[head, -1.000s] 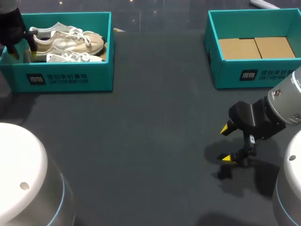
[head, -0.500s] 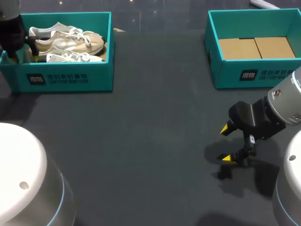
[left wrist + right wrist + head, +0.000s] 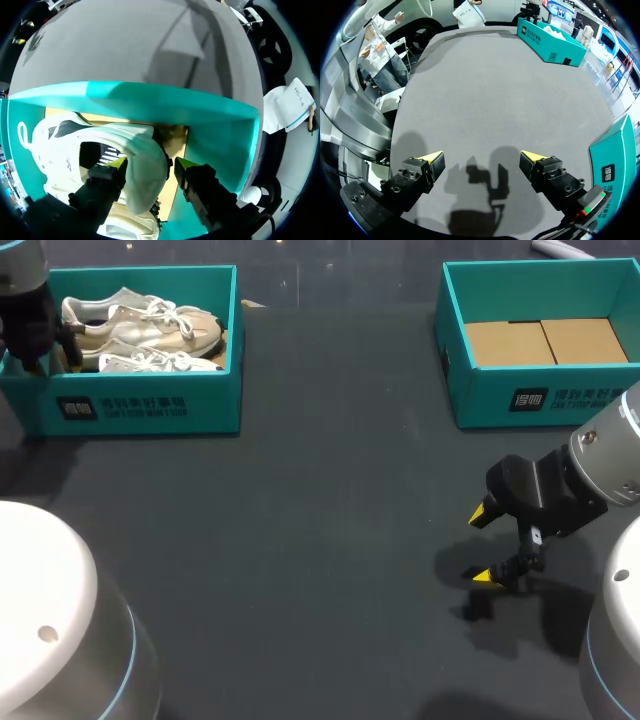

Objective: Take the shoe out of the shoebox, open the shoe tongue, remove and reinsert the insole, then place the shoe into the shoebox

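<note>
Head high behind table (image 3: 330,520); wrists look down; left wrist shares shoebox (image 3: 150,102).

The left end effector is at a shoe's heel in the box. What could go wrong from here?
1. The left end effector straddles only the heel of the shoe, so the grip may slip on lifting.
2. The second shoe lies close beside it; it or its laces might get dragged along.

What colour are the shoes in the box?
The shoes are cream and pale beige, seen best in the head view.
</note>
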Tool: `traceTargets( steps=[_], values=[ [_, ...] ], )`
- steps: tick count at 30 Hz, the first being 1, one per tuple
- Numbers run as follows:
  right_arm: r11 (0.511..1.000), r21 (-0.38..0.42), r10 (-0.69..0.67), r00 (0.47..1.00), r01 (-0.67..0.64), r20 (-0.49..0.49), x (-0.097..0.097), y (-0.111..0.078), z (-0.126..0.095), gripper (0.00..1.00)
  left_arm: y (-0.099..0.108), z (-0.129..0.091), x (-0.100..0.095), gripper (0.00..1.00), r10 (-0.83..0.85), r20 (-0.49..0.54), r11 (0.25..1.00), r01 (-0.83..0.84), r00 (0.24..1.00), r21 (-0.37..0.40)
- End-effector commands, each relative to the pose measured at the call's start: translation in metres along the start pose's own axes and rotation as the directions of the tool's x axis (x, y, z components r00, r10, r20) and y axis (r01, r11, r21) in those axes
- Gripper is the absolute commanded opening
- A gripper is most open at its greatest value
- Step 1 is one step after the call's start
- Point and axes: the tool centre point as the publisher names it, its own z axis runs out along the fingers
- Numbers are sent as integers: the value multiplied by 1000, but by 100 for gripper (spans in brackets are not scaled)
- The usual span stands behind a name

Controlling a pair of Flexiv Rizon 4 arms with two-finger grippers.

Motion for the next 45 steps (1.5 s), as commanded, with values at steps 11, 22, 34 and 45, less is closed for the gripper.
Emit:
traceTargets(
  steps=[11,22,34,45],
  values=[
    [1000,2,1,1000,-1,3,2,0,0,100,2,9,1,49,0,-5,1000,0,1000,0],
    [1000,2,1,1000,-1,3,2,0,0,100,-1,12,0,0,3,-13,1000,-3,1000,2],
    [1000,2,1,1000,-1,3,2,0,0,100,-4,4,6,0,6,-28,1000,-6,1000,-6],
    [1000,2,1,1000,-1,3,2,0,0,100,3,-17,9,0,-1,-30,1000,1,1000,-7]
  ],
)
